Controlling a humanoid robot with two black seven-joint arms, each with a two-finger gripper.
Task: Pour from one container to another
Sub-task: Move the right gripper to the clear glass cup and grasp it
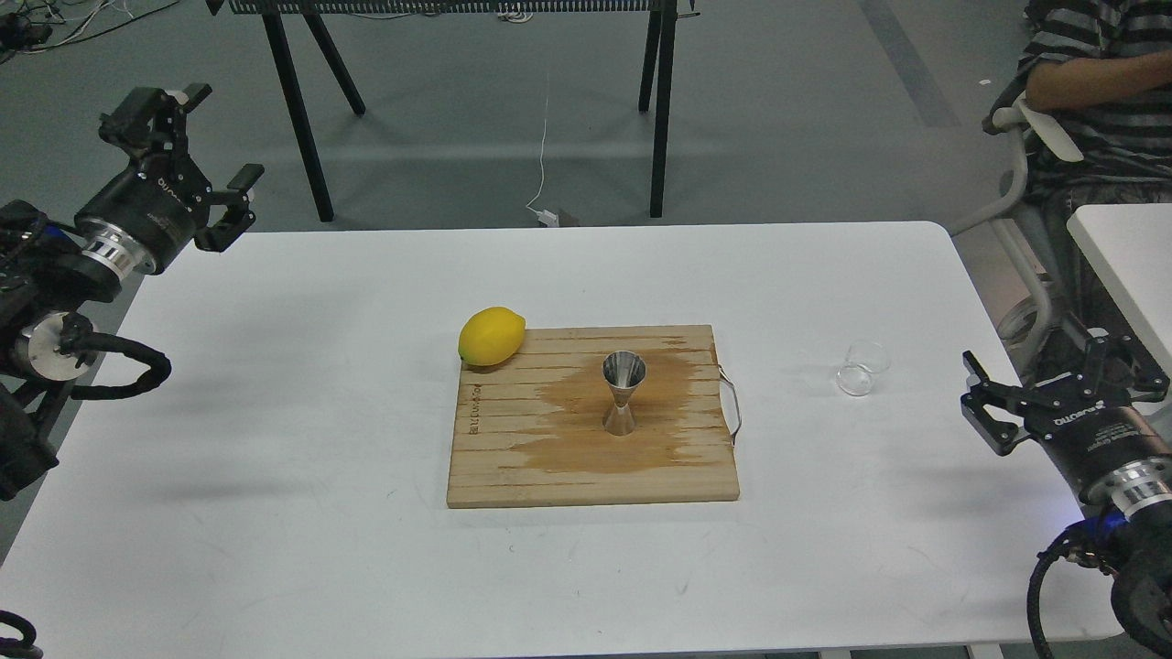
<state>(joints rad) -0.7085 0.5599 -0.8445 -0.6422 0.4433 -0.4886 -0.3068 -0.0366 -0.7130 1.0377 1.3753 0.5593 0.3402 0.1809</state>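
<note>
The small clear glass cup (862, 368) rests on the white table (275, 384), right of the wooden board, and stands upright. The steel hourglass jigger (623, 392) stands upright in the middle of the wooden cutting board (513, 458), on a dark wet stain. My right gripper (1044, 373) hovers open at the table's right edge, a short way right of the cup and touching nothing. Over the far left corner of the table my left gripper (203, 151) is raised and open, holding nothing.
A yellow lemon (492, 335) sits at the board's back left corner. The board has a wire handle (732, 403) on its right side. A seated person (1099, 101) and a second white table (1131, 265) are at the right. Black trestle legs (302, 119) stand behind the table.
</note>
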